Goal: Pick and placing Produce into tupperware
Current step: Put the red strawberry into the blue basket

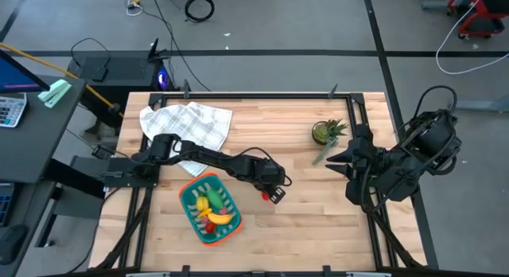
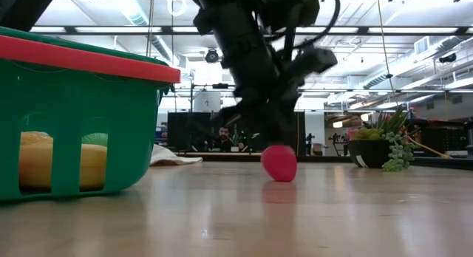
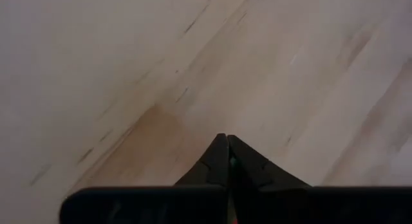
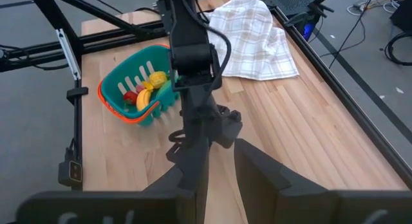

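Note:
The teal tupperware with an orange rim (image 1: 191,216) sits near the table's near edge, left of the middle. It holds a yellow banana (image 1: 222,219), a green vegetable (image 1: 213,195) and small red pieces (image 1: 208,225). It also shows in the low view (image 2: 81,102) and the right wrist view (image 4: 116,79). My left gripper (image 1: 273,194) reaches to the table's middle, right of the tupperware, fingers shut (image 3: 226,153) over a small red piece (image 2: 279,162). My right gripper (image 4: 222,169) waits open at the table's right side (image 1: 336,160). My left gripper comes at the red piece (image 1: 265,196) from above, pointing down. Only a thin sliver of green (image 3: 232,163) shows in the seam between the shut fingers, and the fingers hide the rest. The red body (image 2: 279,168) sits right below the fingertips, at the table top; whether it rests there I cannot tell.
A white checked cloth (image 1: 191,122) lies crumpled at the far left of the table. A small green potted plant (image 1: 328,132) stands far right of the middle, close to my right gripper. Bare wood lies between the tupperware and the right arm.

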You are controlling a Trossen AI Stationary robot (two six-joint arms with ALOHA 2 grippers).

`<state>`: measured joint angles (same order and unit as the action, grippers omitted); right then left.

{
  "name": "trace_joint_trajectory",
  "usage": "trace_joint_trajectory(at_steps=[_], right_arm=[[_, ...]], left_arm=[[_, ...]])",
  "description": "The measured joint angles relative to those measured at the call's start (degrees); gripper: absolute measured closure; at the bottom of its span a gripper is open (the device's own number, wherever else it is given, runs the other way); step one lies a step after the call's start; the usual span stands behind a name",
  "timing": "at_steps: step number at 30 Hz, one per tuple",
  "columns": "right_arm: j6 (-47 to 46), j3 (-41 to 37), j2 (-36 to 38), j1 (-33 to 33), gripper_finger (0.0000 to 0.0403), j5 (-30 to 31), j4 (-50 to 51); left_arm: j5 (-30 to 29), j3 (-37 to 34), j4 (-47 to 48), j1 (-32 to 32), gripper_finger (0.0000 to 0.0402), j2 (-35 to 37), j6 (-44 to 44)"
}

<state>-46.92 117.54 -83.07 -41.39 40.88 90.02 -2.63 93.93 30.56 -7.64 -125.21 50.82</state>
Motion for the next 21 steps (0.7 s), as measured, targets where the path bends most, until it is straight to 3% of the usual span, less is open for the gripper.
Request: trace_joint_trajectory(at_steps=[10,16,21], right_arm=[[0.0,0.0,0.0,0.0,0.0321,0.0,0.0],[0.1,0.0,0.0,0.0,0.0321,0.1,0.0],[0.2,0.0,0.0,0.0,0.0321,0.0,0.0]], left_arm=[[-2.2,8.0,8.7,0.1,0.0399,2.4,-5.0],[-3.7,16.1,20.3,0.1,0.04,2.5,-8.0],[-3.8,24.2,35.5,-0.5,0.04,2.5,-9.1]])
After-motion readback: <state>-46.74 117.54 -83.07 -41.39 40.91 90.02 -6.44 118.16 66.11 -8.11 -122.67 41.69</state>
